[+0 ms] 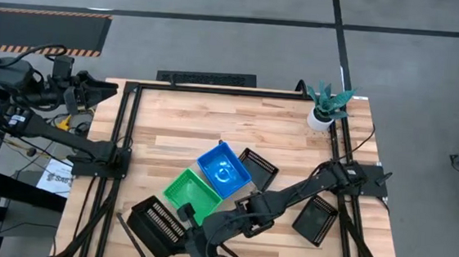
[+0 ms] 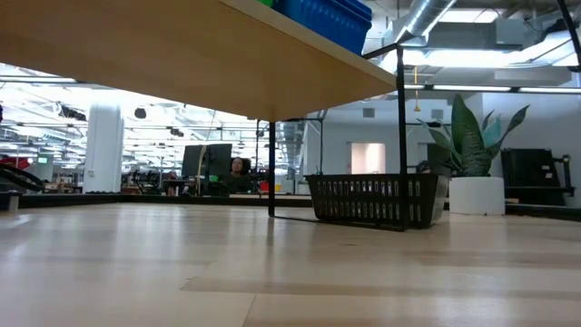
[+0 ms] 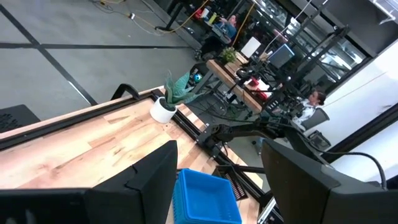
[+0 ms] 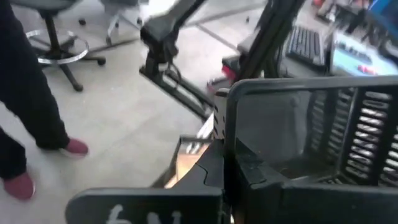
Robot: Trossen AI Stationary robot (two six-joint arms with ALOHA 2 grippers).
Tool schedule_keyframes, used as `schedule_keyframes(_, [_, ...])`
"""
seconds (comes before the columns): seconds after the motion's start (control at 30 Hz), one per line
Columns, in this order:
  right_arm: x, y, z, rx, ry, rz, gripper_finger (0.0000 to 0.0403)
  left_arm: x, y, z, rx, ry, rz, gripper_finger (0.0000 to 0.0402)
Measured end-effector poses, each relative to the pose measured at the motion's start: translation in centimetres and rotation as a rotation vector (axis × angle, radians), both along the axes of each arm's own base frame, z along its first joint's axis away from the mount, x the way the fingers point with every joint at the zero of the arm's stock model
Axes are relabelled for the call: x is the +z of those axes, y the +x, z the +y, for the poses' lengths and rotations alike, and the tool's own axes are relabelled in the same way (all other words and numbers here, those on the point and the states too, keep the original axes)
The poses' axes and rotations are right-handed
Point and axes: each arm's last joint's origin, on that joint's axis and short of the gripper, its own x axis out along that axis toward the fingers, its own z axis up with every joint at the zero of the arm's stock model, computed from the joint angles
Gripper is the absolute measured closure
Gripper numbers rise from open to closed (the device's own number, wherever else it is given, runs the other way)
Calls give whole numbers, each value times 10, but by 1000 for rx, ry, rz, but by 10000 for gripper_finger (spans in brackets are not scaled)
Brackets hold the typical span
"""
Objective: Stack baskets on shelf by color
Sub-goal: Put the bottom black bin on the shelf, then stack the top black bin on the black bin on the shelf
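A: Left gripper (image 3: 214,186)?
B: Fingers spread, empty, raised off the table's left edge, far from the blue basket (image 1: 224,170).
A: Baskets?
B: Green basket (image 1: 191,191) touches the blue one's near-left side. Right gripper (image 1: 190,242) is clamped on a black basket (image 1: 157,226), near-left of blue.

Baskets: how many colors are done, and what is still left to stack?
Done: the blue baskets and green baskets sit on the shelf, though how many are in each pile cannot be counted. In hand: the right gripper is shut on a black basket. Left: a second black basket and a third black basket lie apart. The left gripper waits open, off to the side.
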Motion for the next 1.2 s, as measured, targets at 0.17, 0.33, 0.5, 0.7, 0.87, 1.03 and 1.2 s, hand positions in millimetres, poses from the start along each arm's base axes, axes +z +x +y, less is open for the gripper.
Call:
schedule_keyframes(0.17, [-1, -1, -2, -24, 5, 25, 375, 0, 0, 0, -1, 0, 1, 182])
schedule_keyframes(0.33, [-2, 1, -6, -37, 0, 32, 351, 0, 0, 0, -2, -1, 0, 182])
schedule_keyframes(0.5, [-4, 2, -9, -44, -9, 54, 332, 0, 0, 0, -1, -4, -1, 182])
schedule_keyframes(0.7, [-4, 6, -18, -60, -8, 54, 298, 0, 0, 0, -2, -3, 0, 182])
schedule_keyframes(0.87, [-4, 7, -21, -74, 5, 62, 256, 0, 0, 0, -6, -6, 0, 182])
schedule_keyframes(1.03, [33, -19, -26, -195, 107, 93, 229, 0, 0, -2, -54, -27, -2, 182])
schedule_keyframes(1.2, [77, -72, -46, -506, 311, 215, 228, 0, 1, -2, -79, -47, -4, 182])
